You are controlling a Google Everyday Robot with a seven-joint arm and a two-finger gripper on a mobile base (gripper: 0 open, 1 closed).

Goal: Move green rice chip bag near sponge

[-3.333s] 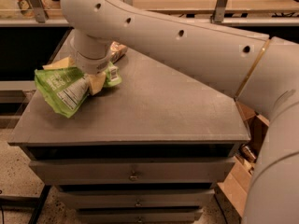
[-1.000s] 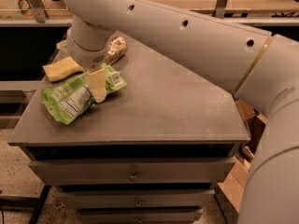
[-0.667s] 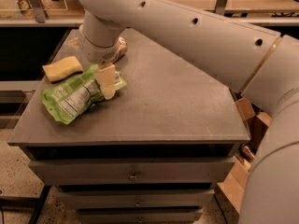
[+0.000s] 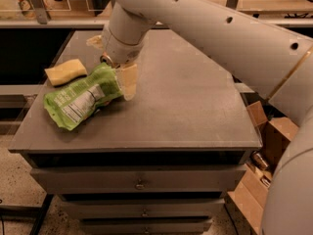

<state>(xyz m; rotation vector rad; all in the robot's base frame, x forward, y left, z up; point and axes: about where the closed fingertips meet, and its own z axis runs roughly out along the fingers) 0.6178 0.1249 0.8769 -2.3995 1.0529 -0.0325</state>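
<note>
The green rice chip bag (image 4: 80, 98) lies flat on the grey cabinet top (image 4: 195, 97) at the front left, its white label facing up. The pale-yellow sponge (image 4: 66, 71) lies just behind the bag's left part, a small gap from it. My gripper (image 4: 117, 75) hangs at the bag's upper right end, with the jaws apart. One pale finger (image 4: 128, 82) stands just right of the bag's edge and is not clamped on it. The arm hides the back of the table.
The big white arm (image 4: 220, 28) crosses the back right of the top. The cabinet has drawers (image 4: 141, 182) in front. Cardboard boxes (image 4: 269, 136) stand on the floor to the right. A shelf rail (image 4: 49, 21) runs behind the cabinet.
The bag was held up at the left, then set down beside the sponge. The finger that lay over the bag has slid off to its right. The crushed can behind is now partly hidden by the arm.
</note>
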